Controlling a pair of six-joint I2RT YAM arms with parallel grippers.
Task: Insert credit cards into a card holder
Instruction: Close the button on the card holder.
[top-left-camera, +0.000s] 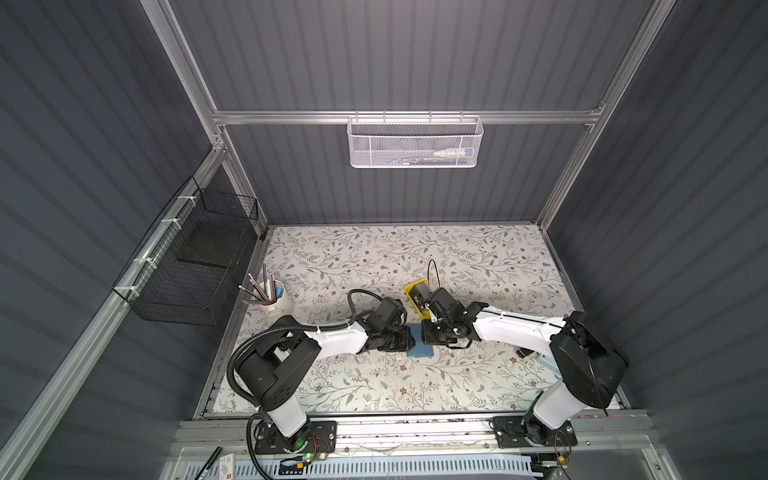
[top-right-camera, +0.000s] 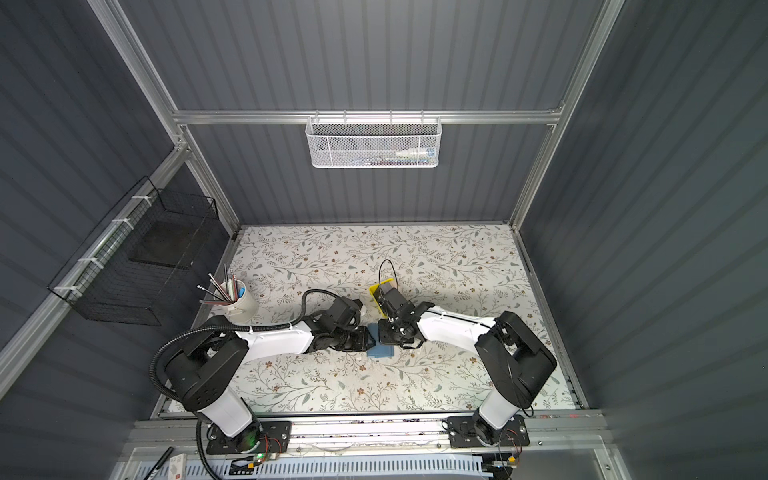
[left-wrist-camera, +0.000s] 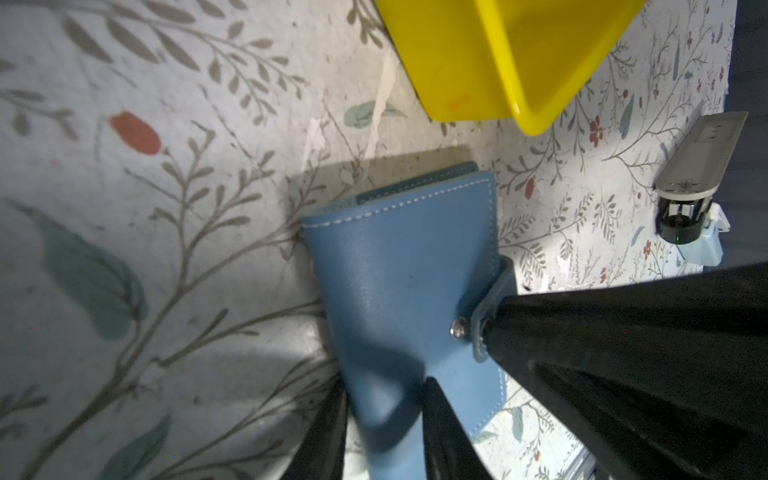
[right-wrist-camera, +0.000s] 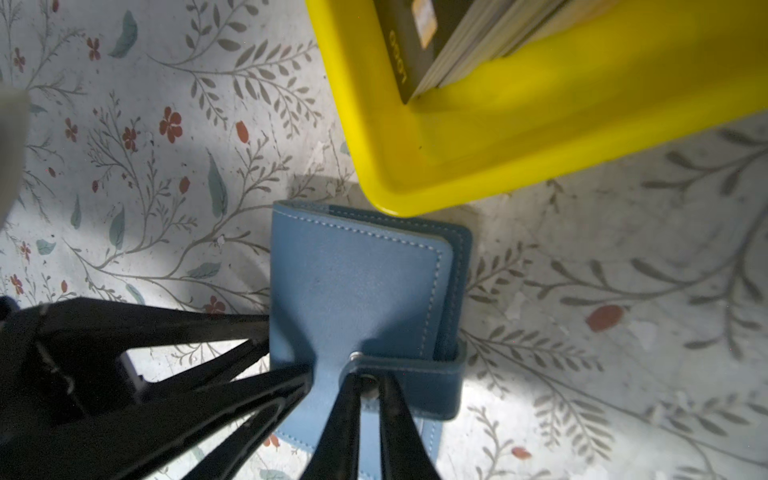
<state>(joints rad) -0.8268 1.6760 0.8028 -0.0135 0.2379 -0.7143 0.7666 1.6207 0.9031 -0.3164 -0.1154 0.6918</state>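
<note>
The closed blue card holder (top-left-camera: 420, 352) (top-right-camera: 380, 353) lies on the floral table between both arms. My left gripper (left-wrist-camera: 386, 415) (top-left-camera: 409, 341) is shut on its folded spine edge (left-wrist-camera: 374, 395). My right gripper (right-wrist-camera: 368, 388) (top-left-camera: 427, 336) is shut on the end of the snap tab strap (right-wrist-camera: 419, 384) (left-wrist-camera: 484, 322). The metal stud (right-wrist-camera: 355, 356) on the cover shows bare beside the tab. A stack of black credit cards (right-wrist-camera: 419, 37) stands in the yellow tray (right-wrist-camera: 478, 166) (top-left-camera: 411, 291) just behind the holder.
A white cup of pens (top-left-camera: 277, 298) stands at the table's left edge. A black wire basket (top-left-camera: 195, 266) hangs on the left wall and a white mesh basket (top-left-camera: 415, 143) on the back wall. A flat grey tool (left-wrist-camera: 702, 162) lies far to the right of the holder.
</note>
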